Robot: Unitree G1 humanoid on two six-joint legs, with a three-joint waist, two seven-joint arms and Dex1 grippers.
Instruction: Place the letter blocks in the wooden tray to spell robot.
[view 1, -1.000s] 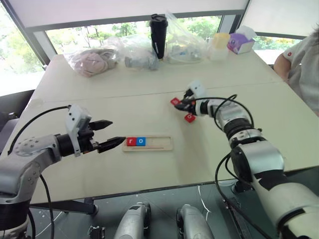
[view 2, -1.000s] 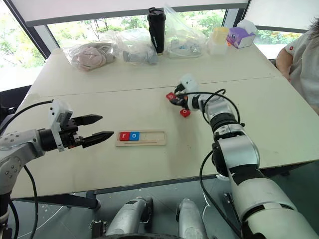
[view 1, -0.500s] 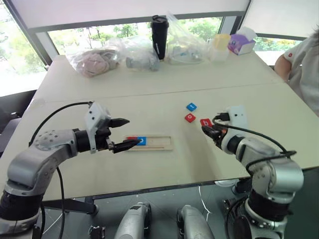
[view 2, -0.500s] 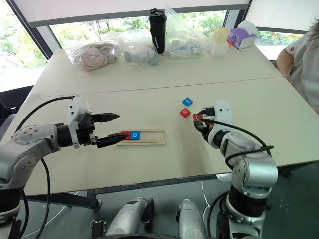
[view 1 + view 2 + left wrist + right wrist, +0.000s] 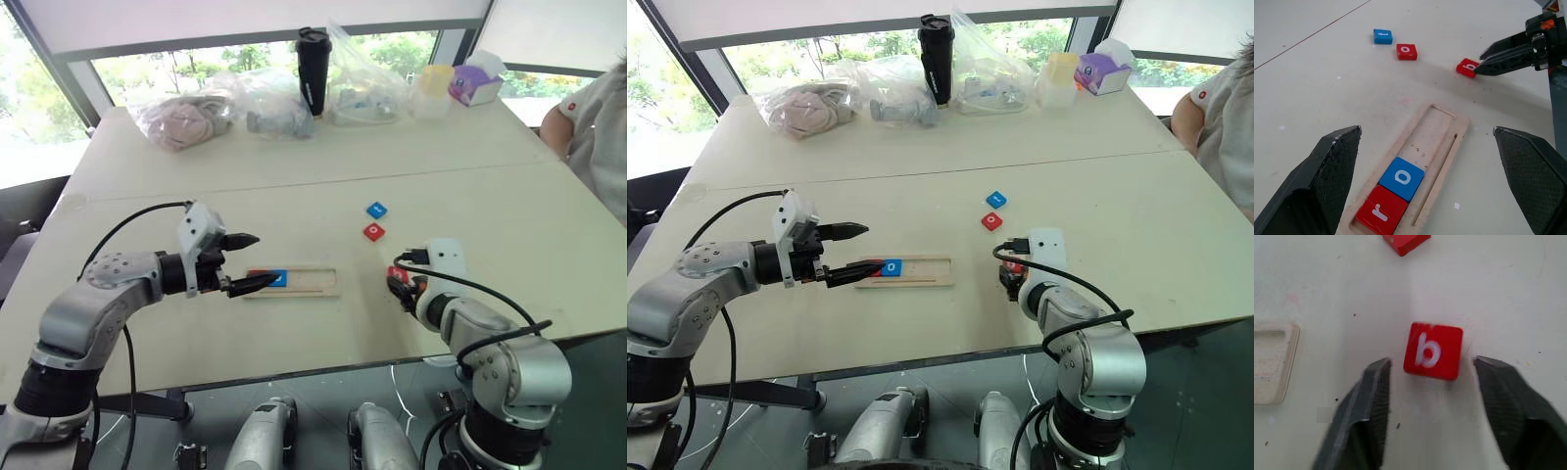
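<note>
The wooden tray (image 5: 315,282) lies mid-table with a red r (image 5: 1382,212) and a blue o (image 5: 1401,178) at its left end. The red r is mostly behind a finger in the eye views. My left gripper (image 5: 263,258) hovers open over that end of the tray. A red b block (image 5: 1433,350) lies flat on the table just right of the tray. My right gripper (image 5: 1432,364) stands open with one finger on each side of it, apart from it. Farther back lie a loose red o (image 5: 373,232) and a blue t (image 5: 376,210).
At the table's far edge stand a black tumbler (image 5: 313,69), plastic bags (image 5: 186,117), a yellow container (image 5: 433,90) and a purple tissue box (image 5: 473,83). A person (image 5: 598,127) sits at the right. The right part of the tray's groove (image 5: 1437,125) holds nothing.
My right gripper brought the red b from beside the loose blocks to the table right of the tray, then opened. My left gripper moved right to the tray's left end.
</note>
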